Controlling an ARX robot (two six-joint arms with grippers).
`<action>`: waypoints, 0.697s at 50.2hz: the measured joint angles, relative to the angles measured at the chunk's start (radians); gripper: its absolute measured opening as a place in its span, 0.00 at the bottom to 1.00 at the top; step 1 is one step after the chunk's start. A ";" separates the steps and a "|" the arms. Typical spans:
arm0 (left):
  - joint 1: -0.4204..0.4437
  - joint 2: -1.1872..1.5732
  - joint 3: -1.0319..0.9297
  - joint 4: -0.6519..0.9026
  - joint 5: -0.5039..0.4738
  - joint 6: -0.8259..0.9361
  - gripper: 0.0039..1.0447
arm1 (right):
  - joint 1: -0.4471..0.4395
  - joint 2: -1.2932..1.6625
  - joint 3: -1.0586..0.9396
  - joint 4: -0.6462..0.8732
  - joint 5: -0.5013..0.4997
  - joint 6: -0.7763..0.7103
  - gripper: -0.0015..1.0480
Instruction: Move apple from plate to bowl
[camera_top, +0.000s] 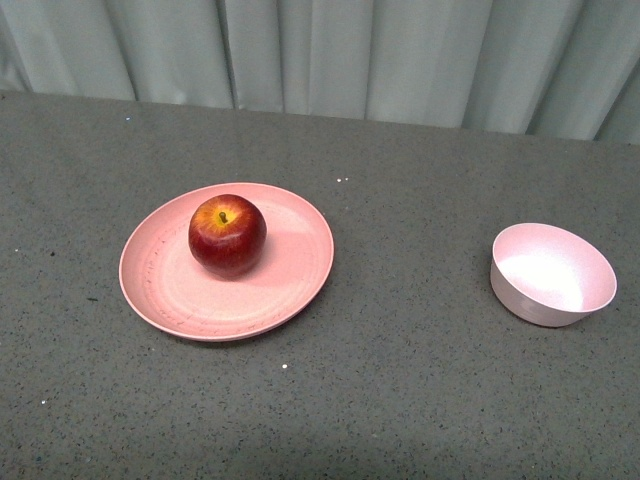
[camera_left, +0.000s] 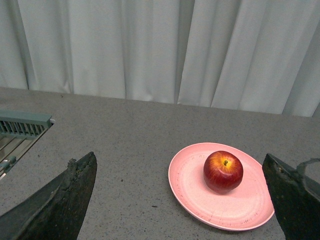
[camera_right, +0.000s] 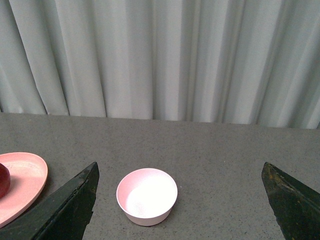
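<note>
The dark-red apple (camera_top: 227, 235) stands stem up on the wide salmon-pink plate (camera_top: 290, 275) at the left of the grey table. The small pale bowl (camera_top: 552, 274) stands empty at the right. Neither arm shows in the front view. In the left wrist view my left gripper (camera_left: 180, 200) is open and empty, its fingers (camera_left: 65, 200) wide apart, well short of the apple (camera_left: 223, 171) and plate (camera_left: 200, 192). In the right wrist view my right gripper (camera_right: 180, 200) is open and empty, short of the bowl (camera_right: 147, 196). The plate's edge (camera_right: 25, 182) and a sliver of the apple (camera_right: 3, 180) show there.
A pale pleated curtain (camera_top: 320, 50) hangs behind the table's far edge. A grey-green slatted rack (camera_left: 20, 127) shows at the edge of the left wrist view. Bare grey tabletop (camera_top: 410, 300) lies between plate and bowl.
</note>
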 joint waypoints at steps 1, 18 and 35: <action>0.000 0.000 0.000 0.000 0.000 0.000 0.94 | 0.000 0.000 0.000 0.000 0.000 0.000 0.91; 0.000 0.000 0.000 0.000 0.000 0.000 0.94 | 0.000 0.000 0.000 0.000 0.000 0.000 0.91; 0.000 0.000 0.000 0.000 0.000 0.000 0.94 | 0.000 0.000 0.000 0.000 0.000 0.000 0.91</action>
